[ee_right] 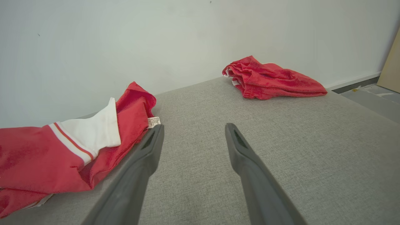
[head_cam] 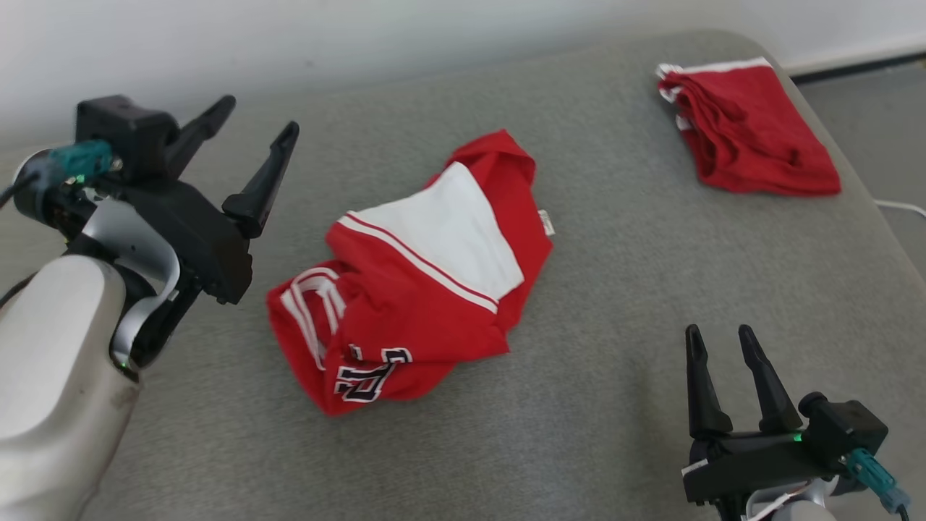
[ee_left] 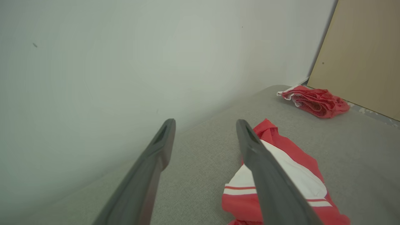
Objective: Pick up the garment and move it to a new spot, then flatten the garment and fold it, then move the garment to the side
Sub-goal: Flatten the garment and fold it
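Lying crumpled, the garment (head_cam: 434,304) runs diagonally, near-left to far-right.

Pale forearm (head_cam: 51,362), black left pincer (head_cam: 257,118), right pincer (head_cam: 720,331), teal plugs (head_cam: 79,161)

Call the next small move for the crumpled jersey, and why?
Probably lower the left gripper onto the near left edge of the jersey and close. The jersey lies crumpled and unheld, both grippers are open and empty, and the left one hovers beside it, nearer than the right gripper.
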### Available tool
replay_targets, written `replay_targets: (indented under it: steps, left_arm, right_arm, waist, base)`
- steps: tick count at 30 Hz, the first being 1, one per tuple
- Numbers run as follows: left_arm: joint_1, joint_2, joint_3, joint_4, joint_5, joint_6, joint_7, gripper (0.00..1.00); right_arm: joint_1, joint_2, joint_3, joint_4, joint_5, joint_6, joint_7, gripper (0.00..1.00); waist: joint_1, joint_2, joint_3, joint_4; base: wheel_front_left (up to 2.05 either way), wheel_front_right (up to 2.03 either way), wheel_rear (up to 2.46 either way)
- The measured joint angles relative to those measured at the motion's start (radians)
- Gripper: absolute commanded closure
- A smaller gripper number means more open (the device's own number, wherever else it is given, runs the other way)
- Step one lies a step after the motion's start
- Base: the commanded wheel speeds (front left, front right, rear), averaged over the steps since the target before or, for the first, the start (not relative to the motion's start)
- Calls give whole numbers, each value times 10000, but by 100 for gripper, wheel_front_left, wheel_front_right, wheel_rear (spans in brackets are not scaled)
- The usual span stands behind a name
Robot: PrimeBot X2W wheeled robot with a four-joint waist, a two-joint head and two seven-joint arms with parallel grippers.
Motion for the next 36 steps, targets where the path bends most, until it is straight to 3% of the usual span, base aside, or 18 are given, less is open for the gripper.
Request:
replay_targets:
  steps: [7,10,18,19,20,21,22,23,27,36]
  left_arm:
    - [-866,598,-1611,1106,-1685,0,1540,0]
    - [-1144,945,-2433,1544,-1900,0,2148,0]
    - [-1587,1202,-3578,2468,-3095,2,3200,0]
    - [-1630,1206,-3710,2522,-3143,0,3241,9]
    - [-1668,1206,-3833,2591,-3166,0,3294,31]
    - [-1673,1195,-3898,2694,-3361,0,3440,65]
    - [-1670,1204,-4006,2792,-3494,2,3551,65]
    - [-1669,1204,-4126,2838,-3591,2,3695,100]
    - [-1889,1283,-4721,2763,-3668,0,3678,100]
    - [-2848,1158,-4824,2426,-3450,-2,830,100]
  right_arm:
    - [-346,90,128,71,105,0,0,0]
    - [-416,119,169,94,117,0,0,0]
    - [-475,155,138,117,142,0,0,0]
    - [-474,155,130,121,142,0,0,0]
    - [-474,157,111,123,142,0,0,0]
    - [-475,157,104,123,140,0,0,0]
    - [-479,159,105,125,140,0,0,0]
    - [-494,163,107,125,140,0,0,0]
    - [-572,171,90,69,128,0,0,0]
    - [-408,169,-161,52,-79,0,0,0]
  waist:
    - [1,0,566,-723]
    - [0,0,797,-1057]
    - [-1,0,1202,-1728]
    - [-1,0,1230,-1770]
    - [-1,0,1255,-1799]
    - [-2,0,1272,-1814]
    - [-1,0,1283,-1819]
    - [-1,0,1290,-1818]
    - [-3,0,1329,-1737]
    - [-3,0,1057,-1256]
  base:
    - [0,0,0]
    - [0,0,0]
    - [0,0,0]
    - [0,0,0]
    - [0,0,0]
    - [0,0,0]
    - [0,0,0]
    - [0,0,0]
    - [0,0,0]
    - [0,0,0]
